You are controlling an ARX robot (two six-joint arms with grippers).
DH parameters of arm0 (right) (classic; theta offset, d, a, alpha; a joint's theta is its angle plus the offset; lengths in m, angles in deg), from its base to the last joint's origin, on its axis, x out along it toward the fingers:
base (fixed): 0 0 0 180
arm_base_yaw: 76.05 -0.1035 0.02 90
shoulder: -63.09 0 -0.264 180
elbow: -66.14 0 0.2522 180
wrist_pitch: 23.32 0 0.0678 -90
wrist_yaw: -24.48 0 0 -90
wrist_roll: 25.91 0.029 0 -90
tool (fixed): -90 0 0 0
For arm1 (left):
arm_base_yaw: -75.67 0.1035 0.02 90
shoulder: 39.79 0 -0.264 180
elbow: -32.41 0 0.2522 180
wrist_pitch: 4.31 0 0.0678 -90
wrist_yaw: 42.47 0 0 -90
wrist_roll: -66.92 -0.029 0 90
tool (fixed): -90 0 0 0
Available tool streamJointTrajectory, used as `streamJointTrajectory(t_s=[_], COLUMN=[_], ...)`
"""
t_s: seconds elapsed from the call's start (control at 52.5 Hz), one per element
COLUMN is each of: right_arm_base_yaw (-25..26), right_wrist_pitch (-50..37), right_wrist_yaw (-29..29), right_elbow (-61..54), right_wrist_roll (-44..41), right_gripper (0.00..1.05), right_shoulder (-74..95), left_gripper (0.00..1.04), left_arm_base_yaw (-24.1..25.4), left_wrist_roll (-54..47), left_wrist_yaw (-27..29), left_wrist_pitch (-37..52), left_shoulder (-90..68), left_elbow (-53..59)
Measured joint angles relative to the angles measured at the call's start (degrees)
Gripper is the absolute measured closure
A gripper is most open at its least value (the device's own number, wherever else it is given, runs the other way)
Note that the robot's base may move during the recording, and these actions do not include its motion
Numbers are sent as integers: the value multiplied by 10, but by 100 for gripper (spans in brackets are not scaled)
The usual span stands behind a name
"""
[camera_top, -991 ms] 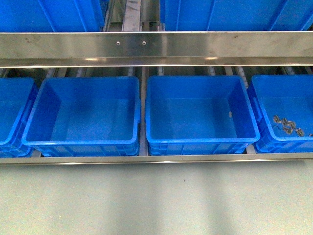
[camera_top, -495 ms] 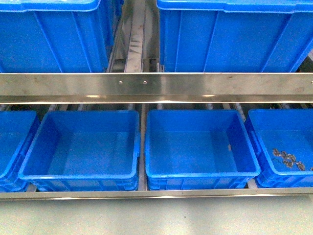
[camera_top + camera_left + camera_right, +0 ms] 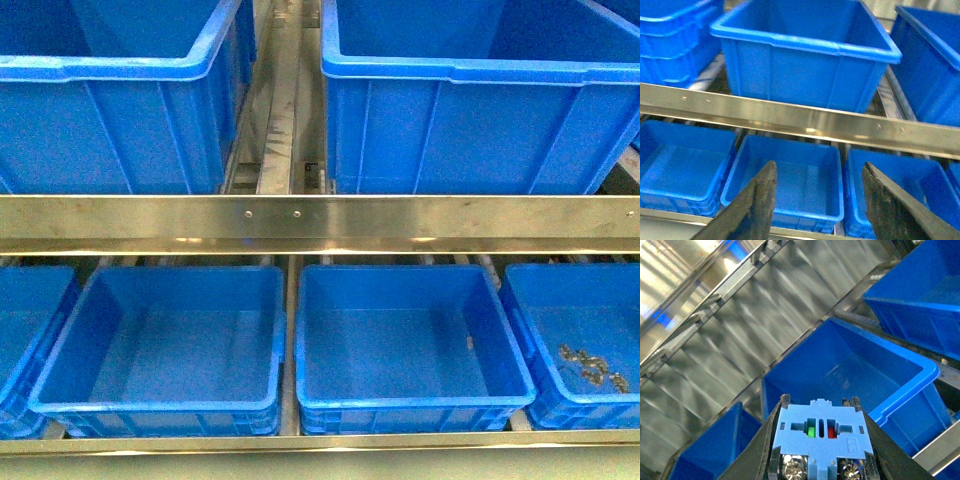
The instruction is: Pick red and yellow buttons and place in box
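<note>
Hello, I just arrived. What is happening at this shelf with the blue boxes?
A two-armed robot is working at a metal rack of blue bins. Its right claw is shut on a pale blue button module with green and red indicators, held above a blue bin. The left claw is open and holds nothing, above the lower row. In the front view the middle lower bins look nearly bare; the rightmost bin holds small metal parts.

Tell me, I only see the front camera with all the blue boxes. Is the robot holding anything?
Observer: Yes. The right gripper is shut on a pale blue button block.
Child: Does it have colours?
Observer: It shows a green mark and a red mark side by side.
Child: What about the other hand?
Observer: The left gripper is open and empty, above a blue bin.
</note>
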Motion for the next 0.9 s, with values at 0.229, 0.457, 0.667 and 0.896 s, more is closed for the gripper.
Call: streamJointTrajectory(t_s=[0.229,0.457,0.667,0.896], right_arm_base_yaw=[9,10,2,-3], right_wrist_pitch=[16,23,18,-2], right_wrist_yaw=[11,11,13,12], right_elbow=[-23,-35,-45,-54], right_wrist_roll=[-20,-27,-50,-92], right_gripper=[79,79,79,79], right_shoulder=[-41,-54,-54,-54], left_gripper=[103,80,42,7], left_arm_base_yaw=[-6,-6,-6,-6], left_wrist_roll=[-30,-32,-33,-35], left_wrist_yaw=[12,13,13,13], left_wrist_pitch=[5,5,5,5], left_shoulder=[5,5,5,5], left_elbow=[1,1,1,1])
